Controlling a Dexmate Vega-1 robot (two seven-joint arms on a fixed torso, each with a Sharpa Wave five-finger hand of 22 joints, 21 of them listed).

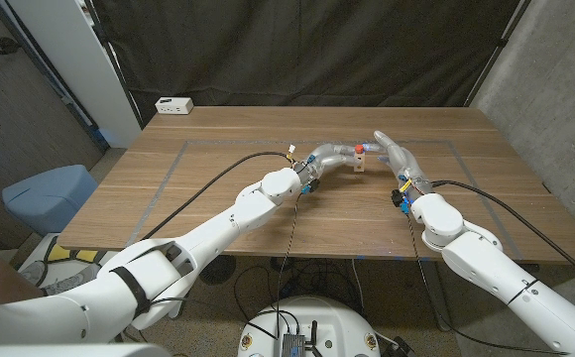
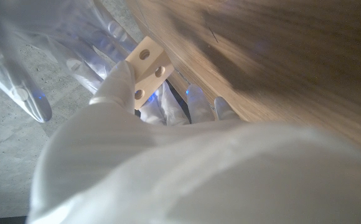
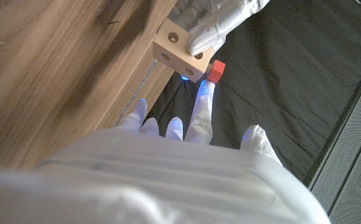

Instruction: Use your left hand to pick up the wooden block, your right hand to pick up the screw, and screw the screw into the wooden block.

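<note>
Setting: dark curtain backdrop behind a brown wooden tabletop (image 1: 268, 213); a white power strip (image 1: 174, 105) lies at its far left corner.
Left hand: the robot's left hand (image 1: 335, 156) reaches to mid-table and holds the pale oblong wooden block with round holes (image 2: 146, 67) above the surface; its fingers (image 2: 119, 81) are clamped on the block's sides, seen in the left wrist view.
Block position: lifted clear of the tabletop, between the two hands, with holed faces left uncovered; judged, this keeps a hole free to receive the screw.
Right hand: the robot's right hand (image 1: 397, 157) stands just beside the block, fingers (image 3: 200, 118) extended toward it.
Screw: a small red-headed screw (image 3: 215, 70) sits at the block's corner, at the tip of one right finger; whether a second finger pinches it cannot be told.
Reason for arrangement: judged, the block is held steady as the fixed part while the right hand brings the screw to a hole.
Task stage: judged, block pick-up done; screw at the block, insertion not confirmed.
Risk: judged, the screw may slip from a light fingertip hold.
</note>
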